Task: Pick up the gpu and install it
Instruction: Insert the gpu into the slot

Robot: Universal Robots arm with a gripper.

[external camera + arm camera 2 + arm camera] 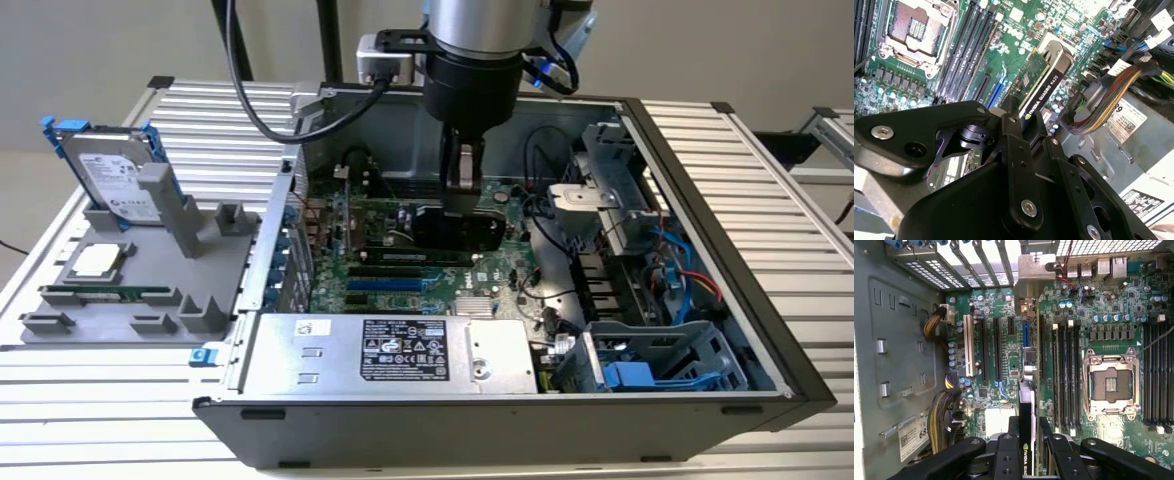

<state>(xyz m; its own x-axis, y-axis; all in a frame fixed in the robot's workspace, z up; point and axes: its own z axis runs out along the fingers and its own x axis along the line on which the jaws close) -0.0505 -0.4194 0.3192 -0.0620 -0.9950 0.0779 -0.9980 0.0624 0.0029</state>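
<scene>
Here the black two-fingered gripper (1026,452) is clenched on the gpu (1026,410) — a flat green circuit-board card with a black cooler block, held edge-on over the green motherboard (1104,315) inside the open grey computer case (747,270). White lettering runs along the cooler's edge in the second wrist view (1041,97). The card's lower edge is hidden, so whether it touches a slot I cannot tell. The case sits on the ribbed metal tabletop (787,150), beside a grey parts holder (134,290) — a silver hard drive with blue frame (107,170) stands in it.
</scene>
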